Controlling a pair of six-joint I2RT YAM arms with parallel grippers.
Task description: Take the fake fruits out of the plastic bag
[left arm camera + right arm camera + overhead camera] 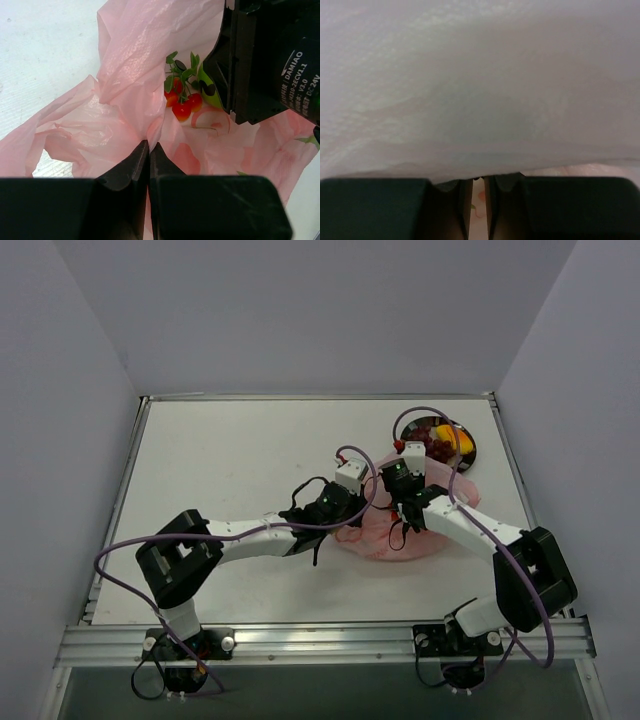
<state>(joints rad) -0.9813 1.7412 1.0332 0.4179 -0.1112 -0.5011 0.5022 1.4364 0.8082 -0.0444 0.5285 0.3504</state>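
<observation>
Several fake fruits (pixel 445 436) sit on the plate (pixel 472 452); the cherry cluster (pixel 181 107) lies in the plastic bag (pixel 125 75) mouth. My left gripper (pixel 149 146) is pressed together, pinching bag film. My right gripper (pixel 477 184) is at the cluster, jaws near together; I cannot tell if it holds. Next: confirm grip, lift clear.

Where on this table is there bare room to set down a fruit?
Bare: the far-left table, from the left rail to the left arm, and the near strip between the arm bases. Crowded: right of centre, where pink plastic bag, left gripper, right gripper and black plate with fruits cluster.
</observation>
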